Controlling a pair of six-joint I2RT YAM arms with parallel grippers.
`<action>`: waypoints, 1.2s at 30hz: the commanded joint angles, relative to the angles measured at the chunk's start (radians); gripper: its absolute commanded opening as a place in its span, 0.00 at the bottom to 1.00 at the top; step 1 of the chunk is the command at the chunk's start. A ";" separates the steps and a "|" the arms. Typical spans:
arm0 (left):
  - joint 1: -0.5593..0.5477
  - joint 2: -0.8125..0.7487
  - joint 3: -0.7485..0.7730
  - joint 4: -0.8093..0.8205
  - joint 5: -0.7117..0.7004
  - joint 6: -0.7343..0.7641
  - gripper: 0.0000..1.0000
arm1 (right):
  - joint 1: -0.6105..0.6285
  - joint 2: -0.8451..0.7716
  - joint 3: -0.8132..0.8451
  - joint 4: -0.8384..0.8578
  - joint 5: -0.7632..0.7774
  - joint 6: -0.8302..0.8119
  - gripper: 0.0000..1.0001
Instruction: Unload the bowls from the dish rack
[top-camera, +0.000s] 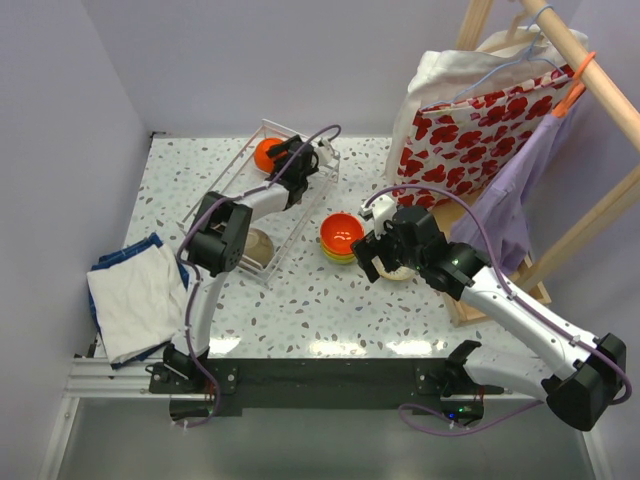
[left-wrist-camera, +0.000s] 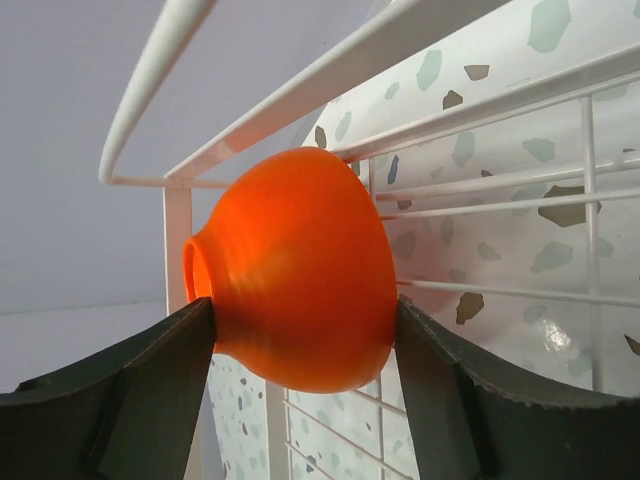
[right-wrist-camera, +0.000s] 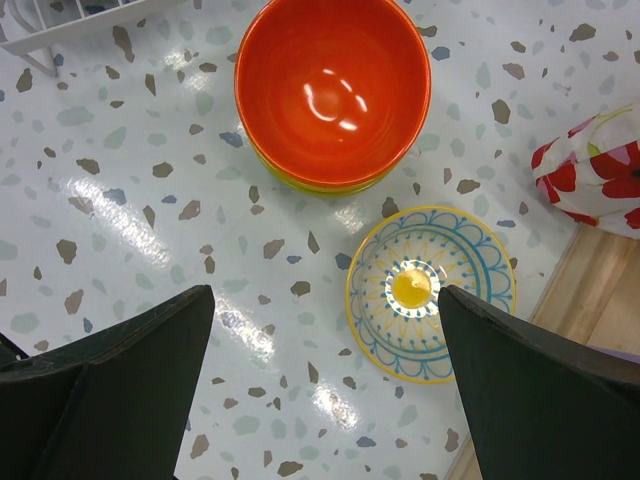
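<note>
- The left gripper is clamped on an orange-red bowl. In the left wrist view, one dark finger touches the bowl by its foot. The other finger touches it at the rim, and the bowl fills the gap between them.
- That bowl lies on its side inside the dish rack, its foot ring pointing left in the wrist view. White wires run above and behind it.
- Only the top view places this in the scene. The rack stands on the left part of the table, and the gripped bowl is at its far end. A tan bowl sits at the near end, well apart and partly behind the left arm.
- The right gripper is spread wide with nothing between its fingers, and it hangs over the speckled table.
- The right wrist view best shows the bowls' insides. A cream bowl has blue line patterns and a yellow centre, and it sits on the table just beside the right finger. From above, this bowl is mostly hidden under the gripper.
- Left of it and farther off, near the table's middle, stands a stack of bowls. Its top bowl is glossy orange-red, with yellow-orange and lime green rims peeking out beneath.
- A folded cloth lies at the near left edge. A red-flowered bag hangs at the far right.
</note>
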 joint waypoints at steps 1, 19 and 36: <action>0.011 -0.114 -0.061 0.087 -0.039 -0.024 0.69 | 0.000 -0.011 0.028 0.039 -0.019 0.015 0.99; 0.011 -0.311 -0.119 -0.075 0.056 -0.239 0.36 | -0.001 -0.061 -0.017 0.096 -0.056 0.044 0.99; 0.054 -0.553 -0.173 -0.352 0.344 -0.682 0.24 | -0.001 -0.021 -0.092 0.378 -0.150 0.101 0.99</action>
